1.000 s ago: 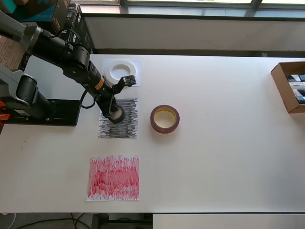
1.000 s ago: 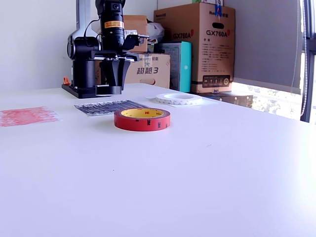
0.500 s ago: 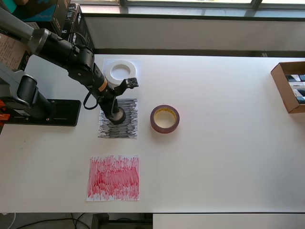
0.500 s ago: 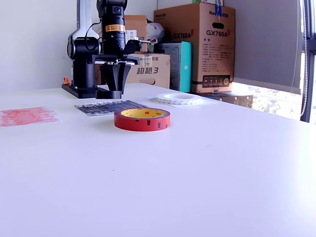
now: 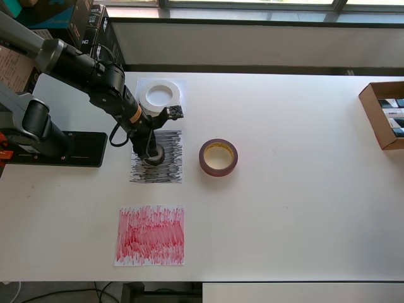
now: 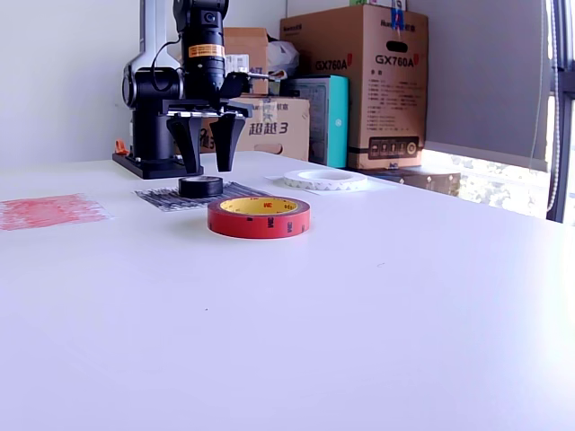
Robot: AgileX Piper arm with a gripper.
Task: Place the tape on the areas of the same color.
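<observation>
Claw [image 6: 205, 154] hangs spread wide just above the small black tape roll [image 6: 200, 186], its two fingers apart and clear of the roll, gripping nothing. That roll lies flat on the black-scribbled sheet [image 5: 167, 165], so by the look of it this placement is done.

In the overhead view the white tape ring [image 5: 161, 95] sits squarely on the plain white sheet [image 5: 179, 84], which also reads as finished. What is left is the dark-red tape roll [image 5: 218, 158] with its yellowish core: it rests on the bare white bench [image 5: 284, 189], just to the overhead view's right of the black-scribbled sheet and well apart from the red-scribbled sheet [image 5: 151, 235], which carries nothing.

So two of three pairings appear complete. One remains: the red roll has to be picked up and carried across to the red sheet near the bench's front edge.

A brown cardboard box [image 5: 382, 113] at the overhead view's right edge plays no part.
</observation>
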